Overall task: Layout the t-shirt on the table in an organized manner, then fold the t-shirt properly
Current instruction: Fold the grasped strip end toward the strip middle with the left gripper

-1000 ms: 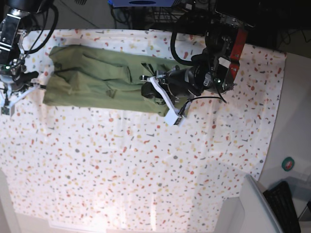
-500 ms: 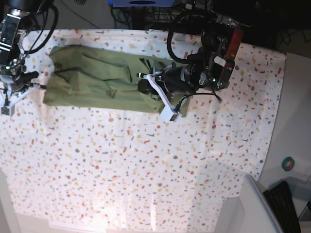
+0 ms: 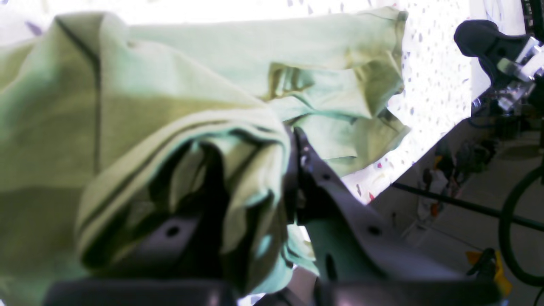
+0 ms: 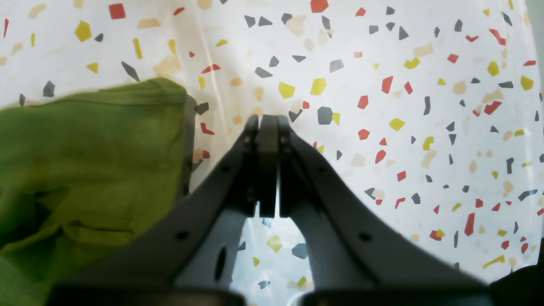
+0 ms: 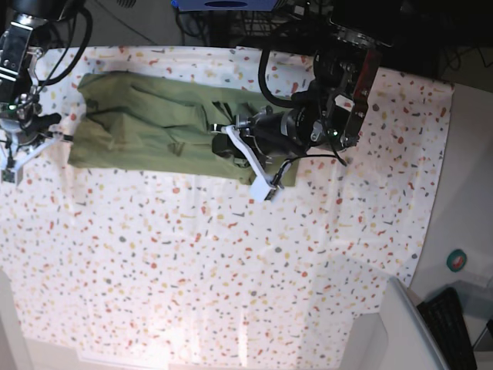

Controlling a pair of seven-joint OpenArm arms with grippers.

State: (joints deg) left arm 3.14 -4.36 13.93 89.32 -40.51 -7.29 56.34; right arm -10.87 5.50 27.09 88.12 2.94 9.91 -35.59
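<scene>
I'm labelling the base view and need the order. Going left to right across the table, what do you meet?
Right end effector → t-shirt → left end effector shut on the shirt's end → bare table.

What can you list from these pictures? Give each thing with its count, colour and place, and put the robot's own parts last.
t-shirt: one, olive green, folded into a long band across the far part of the table, one end bunched in the left gripper.
table: one, white cloth with red, yellow, grey and tan flecks, filling most of the base view.
bin: one, grey, at the near corner beside the table.
round object: one, teal, on the floor off the table's edge; too small to identify.
left gripper: one, dark, shut on a fold of the t-shirt.
right gripper: one, dark, shut on nothing, over bare cloth just beside the t-shirt's other end.
</scene>
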